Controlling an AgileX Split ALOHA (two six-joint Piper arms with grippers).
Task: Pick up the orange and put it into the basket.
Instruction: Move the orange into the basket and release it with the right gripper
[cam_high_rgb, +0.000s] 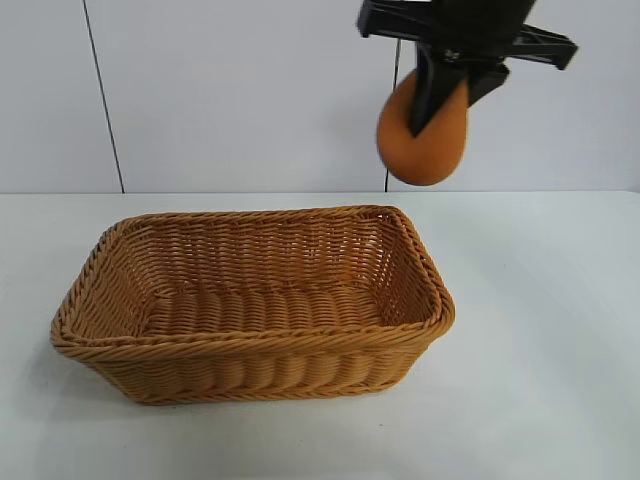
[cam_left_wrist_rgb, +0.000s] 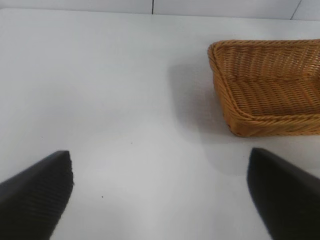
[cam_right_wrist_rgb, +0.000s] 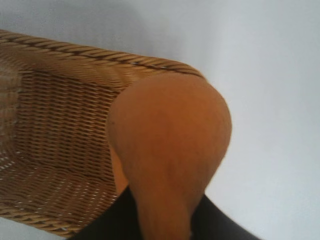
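Observation:
The orange hangs high in the air with my right gripper shut on its narrow stem end. It hovers above and just beyond the right end of the basket, a large tan wicker one standing with nothing in it. In the right wrist view the orange fills the middle, pinched at the right gripper, with the basket's corner below it. My left gripper is open over bare table, nothing between its fingers, and the basket stands off to one side of it.
The white table stretches around the basket on all sides. A pale wall with a dark vertical seam rises behind the table. The left arm does not show in the exterior view.

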